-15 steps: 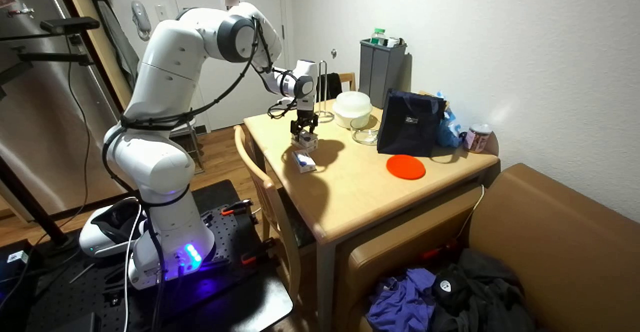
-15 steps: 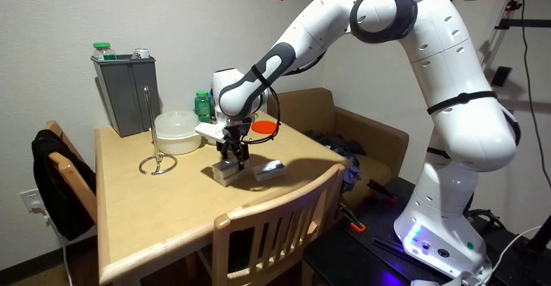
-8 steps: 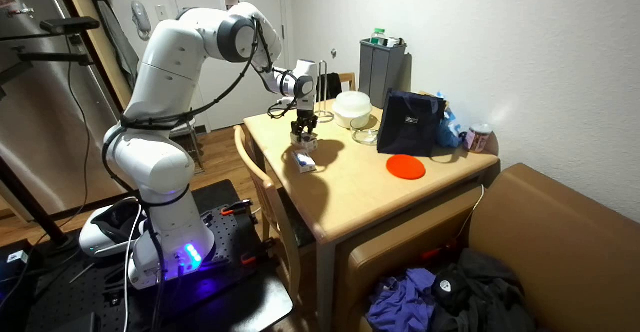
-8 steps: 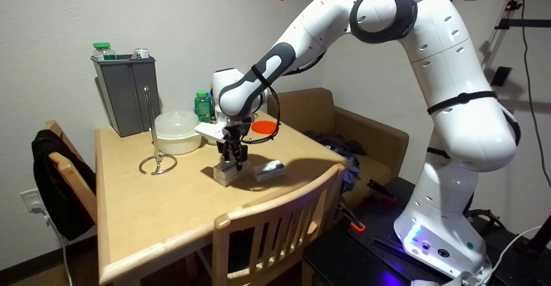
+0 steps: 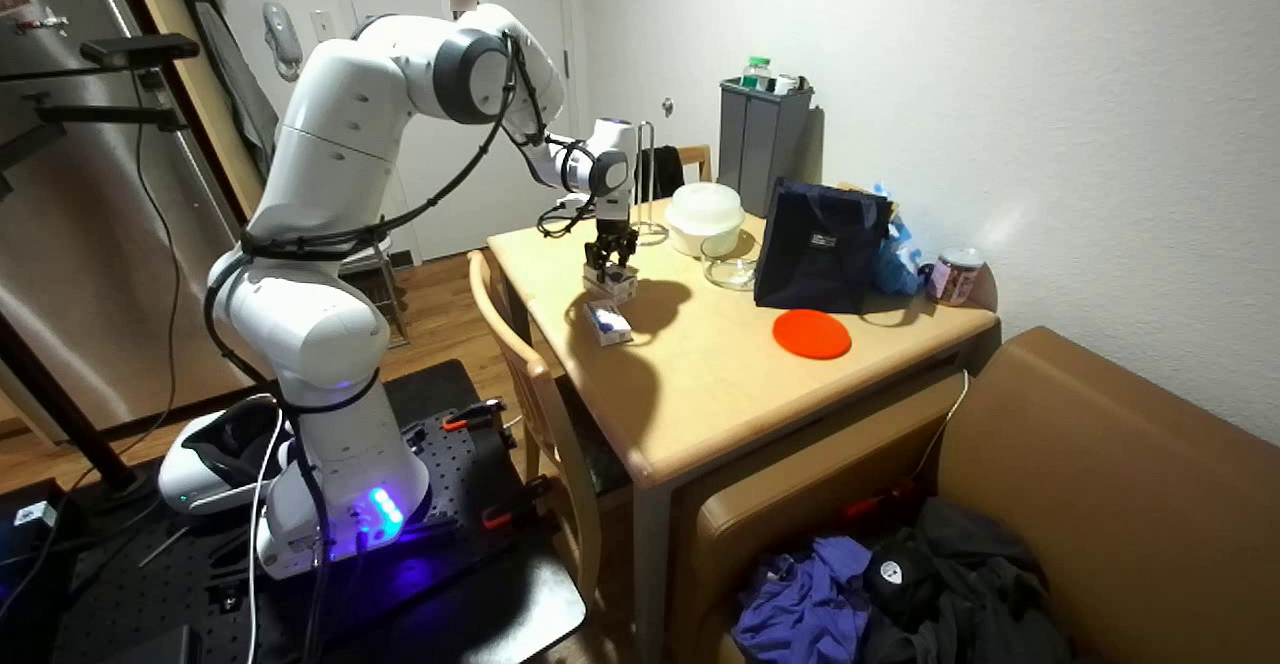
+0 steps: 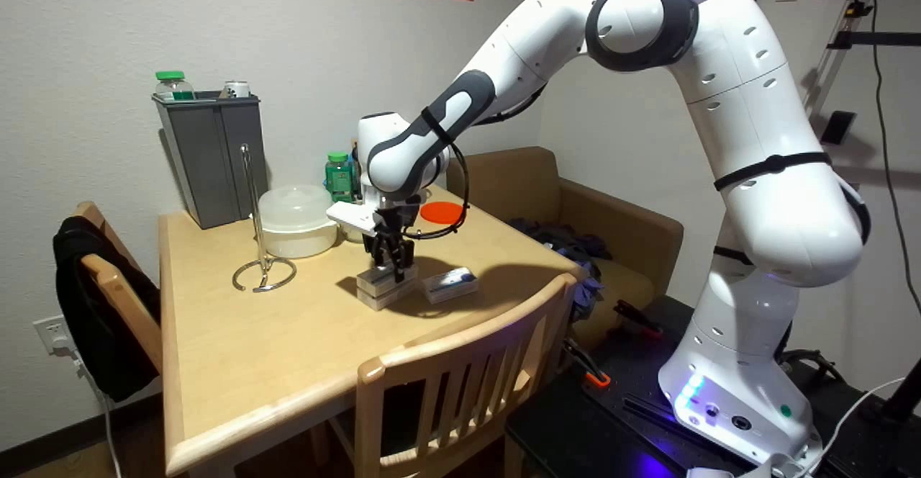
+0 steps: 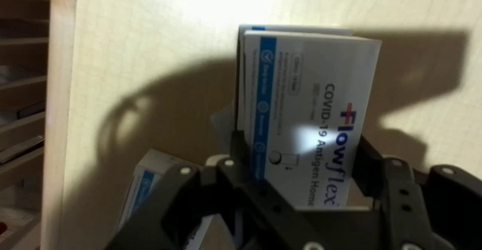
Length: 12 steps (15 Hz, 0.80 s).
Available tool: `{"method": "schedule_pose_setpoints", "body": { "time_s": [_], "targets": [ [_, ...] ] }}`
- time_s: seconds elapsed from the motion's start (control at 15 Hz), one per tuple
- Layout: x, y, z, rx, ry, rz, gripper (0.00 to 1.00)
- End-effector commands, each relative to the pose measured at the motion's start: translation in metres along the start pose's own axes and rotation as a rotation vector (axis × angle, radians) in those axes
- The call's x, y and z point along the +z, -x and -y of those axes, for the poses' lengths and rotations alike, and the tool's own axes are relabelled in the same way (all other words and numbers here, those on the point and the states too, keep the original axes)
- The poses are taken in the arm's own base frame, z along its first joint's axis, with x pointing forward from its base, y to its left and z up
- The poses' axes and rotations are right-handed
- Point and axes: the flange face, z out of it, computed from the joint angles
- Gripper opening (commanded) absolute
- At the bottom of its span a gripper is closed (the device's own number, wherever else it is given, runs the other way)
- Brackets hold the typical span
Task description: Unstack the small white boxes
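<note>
Two small white boxes are stacked on the table (image 6: 237,363). The upper box (image 7: 301,76), printed with a blue stripe, has a gripper finger against each long side. My gripper (image 7: 301,152) is shut on it, pointing down from above. Of the lower box (image 7: 293,28) only a thin edge shows in the wrist view; an exterior view shows its side (image 6: 375,301) directly beneath. Whether a gap separates the two boxes, I cannot tell. A third small white box (image 6: 451,287) lies alone beside the stack, partly covered by the gripper's linkage in the wrist view.
A metal stand (image 6: 265,280) and a lidded white bowl (image 6: 297,226) are behind the stack. A glass bowl (image 5: 728,272), a dark bag (image 5: 820,254) and a red disc (image 5: 811,334) occupy the far side. A chair back (image 6: 468,334) rises at the near table edge.
The jaws have come together onto the upper box, which has shifted slightly on the stack. In the last half second the hand has stayed at about the same height. The third box has stayed put.
</note>
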Motion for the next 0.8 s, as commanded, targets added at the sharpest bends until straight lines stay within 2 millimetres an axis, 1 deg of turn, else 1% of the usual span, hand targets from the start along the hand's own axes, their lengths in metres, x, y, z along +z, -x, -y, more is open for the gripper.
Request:
{"method": "schedule_pose_setpoints", "body": {
  "time_s": [0.0,0.07,0.53,0.6,0.67,0.73],
  "targets": [
    [-0.019,-0.02,-0.018,0.026,-0.046,0.007,0.67],
    [-0.022,-0.025,-0.022,0.037,-0.056,0.006,0.7],
    [-0.033,-0.071,-0.061,0.105,-0.085,-0.001,0.72],
    [-0.035,-0.078,-0.067,0.118,-0.092,0.002,0.77],
    [-0.036,-0.083,-0.072,0.128,-0.103,0.007,0.73],
    [-0.038,-0.089,-0.076,0.14,-0.113,0.013,0.75]
  ]
}}
